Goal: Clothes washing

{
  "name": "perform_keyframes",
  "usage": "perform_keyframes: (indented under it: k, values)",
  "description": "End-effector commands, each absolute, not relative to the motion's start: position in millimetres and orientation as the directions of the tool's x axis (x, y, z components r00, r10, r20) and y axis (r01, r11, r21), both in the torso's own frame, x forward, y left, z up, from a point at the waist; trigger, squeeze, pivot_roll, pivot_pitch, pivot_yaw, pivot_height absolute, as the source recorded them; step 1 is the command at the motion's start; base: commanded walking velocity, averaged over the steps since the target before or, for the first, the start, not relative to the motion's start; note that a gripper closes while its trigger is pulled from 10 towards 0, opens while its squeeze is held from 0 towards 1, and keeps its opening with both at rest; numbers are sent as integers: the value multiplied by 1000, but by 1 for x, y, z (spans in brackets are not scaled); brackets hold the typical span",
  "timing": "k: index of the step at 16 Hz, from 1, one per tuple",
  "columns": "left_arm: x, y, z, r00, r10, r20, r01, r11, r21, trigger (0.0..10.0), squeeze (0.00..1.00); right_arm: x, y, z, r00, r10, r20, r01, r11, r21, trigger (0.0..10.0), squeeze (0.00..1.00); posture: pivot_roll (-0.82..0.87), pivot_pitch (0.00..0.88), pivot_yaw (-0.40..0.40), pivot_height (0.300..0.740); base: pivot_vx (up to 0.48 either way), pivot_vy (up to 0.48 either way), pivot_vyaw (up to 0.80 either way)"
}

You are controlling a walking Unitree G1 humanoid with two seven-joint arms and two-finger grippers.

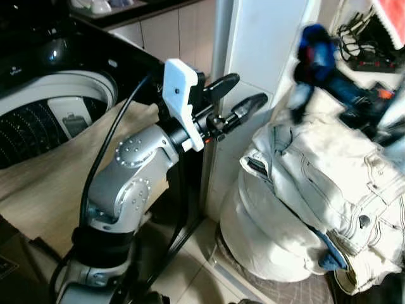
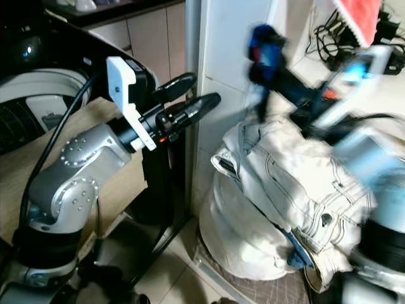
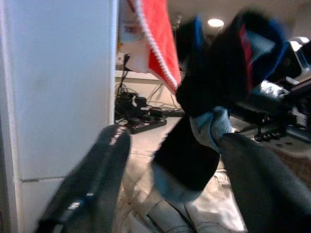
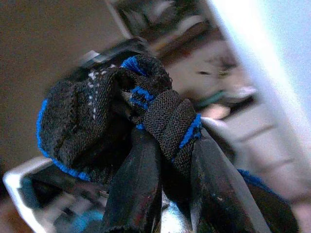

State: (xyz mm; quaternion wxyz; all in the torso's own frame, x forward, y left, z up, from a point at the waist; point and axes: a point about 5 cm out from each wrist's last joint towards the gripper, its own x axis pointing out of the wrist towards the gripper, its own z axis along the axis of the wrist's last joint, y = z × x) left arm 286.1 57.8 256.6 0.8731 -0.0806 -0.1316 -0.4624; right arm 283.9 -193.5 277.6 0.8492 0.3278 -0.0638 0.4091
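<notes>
My right gripper (image 4: 170, 150) is shut on a black sock with blue trim (image 4: 97, 121), held up in the air at the right and blurred by motion (image 1: 316, 47). Below the sock lies a heap of off-white denim clothes (image 1: 316, 183) on a round white basket (image 1: 266, 247). My left gripper (image 1: 248, 90) is open and holds nothing; it is raised in front of the white pillar, its fingers (image 3: 92, 179) pointing toward the sock (image 3: 214, 92). The washing machine (image 1: 38, 63) stands at the left with its drum (image 1: 57, 117) open. A beige board stands in front of it.
A white pillar (image 1: 266, 44) rises between the machine and the clothes heap. A red cloth (image 2: 361, 19) hangs at the upper right above a power strip with cables (image 1: 367, 60). Cabinet doors (image 1: 177, 31) stand behind the machine. Light tiled floor (image 1: 190, 278) lies below.
</notes>
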Motion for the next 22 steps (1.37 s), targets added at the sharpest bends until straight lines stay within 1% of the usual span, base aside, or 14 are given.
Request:
perform_keyframes:
  k: [1,3,4,6,7,8,9,10,11,15,16,17,18,22]
  values:
    - [285,52,260,528,-787,319,836,548,-30,10000,1000,282,-187,282,641,663,387,-747,423,513,0,0,-128,38,-32,740,0,0,0]
    - [284,50,264,528,-765,370,824,567,-3,10000,1000,281,-165,269,627,694,354,-732,368,574,0,0,-118,44,-41,740,0,0,0]
    - [284,51,264,526,-761,379,820,572,11,10000,1000,280,-163,269,630,683,370,-724,345,597,0,0,-117,43,-42,740,0,0,0]
    - [285,58,267,551,-728,408,760,639,115,10000,1000,277,-160,277,623,648,438,-720,256,646,0,0,-119,46,-44,740,0,0,0]
    - [286,61,269,554,-715,427,746,654,127,10000,1000,276,-159,278,620,645,446,-719,241,652,0,0,-118,47,-43,740,0,0,0]
    - [285,59,268,536,-737,412,763,632,138,10000,1000,275,-159,278,619,643,451,-718,229,657,0,0,-120,47,-43,740,0,0,0]
    - [283,57,264,510,-770,384,787,598,153,10000,929,274,-158,279,618,640,456,-717,221,662,0,0,-122,46,-41,740,0,0,0]
    - [283,56,258,502,-792,348,793,582,180,10000,196,273,-157,280,616,642,456,-716,215,665,0,0,-125,48,-38,740,0,0,0]
    - [283,56,256,506,-795,334,787,584,197,10000,8,272,-156,280,615,644,455,-715,211,667,0,0,-127,49,-38,740,0,0,0]
    - [290,58,253,539,-777,325,751,618,233,10000,0,267,-153,282,609,658,443,-707,198,678,0,0,-127,50,-37,740,0,0,0]
    - [291,59,253,553,-767,325,740,632,232,8471,0,266,-151,282,604,666,438,-709,198,677,0,0,-126,50,-38,740,0,0,0]
    - [292,60,254,561,-760,328,736,639,223,2039,0,266,-150,282,603,668,436,-709,198,677,0,0,-125,50,-38,740,0,0,0]
    - [293,61,255,567,-751,340,734,647,206,0,0,265,-150,282,603,672,431,-706,198,680,0,0,-125,52,-39,740,0,0,0]
    - [291,64,256,562,-742,364,757,639,134,0,0,264,-148,280,601,683,415,-701,202,684,0,0,-124,44,-37,740,0,0,0]
